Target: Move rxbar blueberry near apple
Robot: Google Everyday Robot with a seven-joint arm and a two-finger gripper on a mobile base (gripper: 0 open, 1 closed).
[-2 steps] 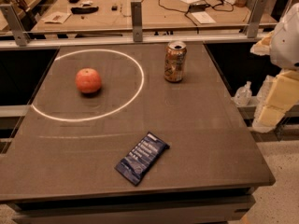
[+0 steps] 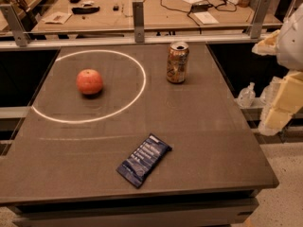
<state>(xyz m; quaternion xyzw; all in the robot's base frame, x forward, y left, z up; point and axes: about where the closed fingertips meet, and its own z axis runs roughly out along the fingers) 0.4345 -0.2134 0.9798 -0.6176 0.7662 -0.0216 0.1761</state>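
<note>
The rxbar blueberry [image 2: 144, 160] lies flat on the surface [image 2: 203, 126] in the lower centre of the frame, close to the near edge and angled, with its upper end pointing toward upper right. Nothing touches it. At mid-depth on the right edge of the frame, the gripper [image 2: 284, 103] hangs off the side of the surface, well apart from the bar. Whether it is wide or narrow cannot be told from this view, and it holds nothing visible. Farther back, the apple [image 2: 89, 82] rests at left of centre inside a white ring [image 2: 143, 82] marked on the surface. An orange-brown drink can [image 2: 177, 63] stands upright just outside that ring, at upper centre. Compared with the view 0.7 s ago, the bar, apple and can occupy the same places, and the gripper has barely shifted at the right edge. Judgement: the transfer has not begun. The bar is well apart from the apple, so the approach and grasp remain to be done.
</note>
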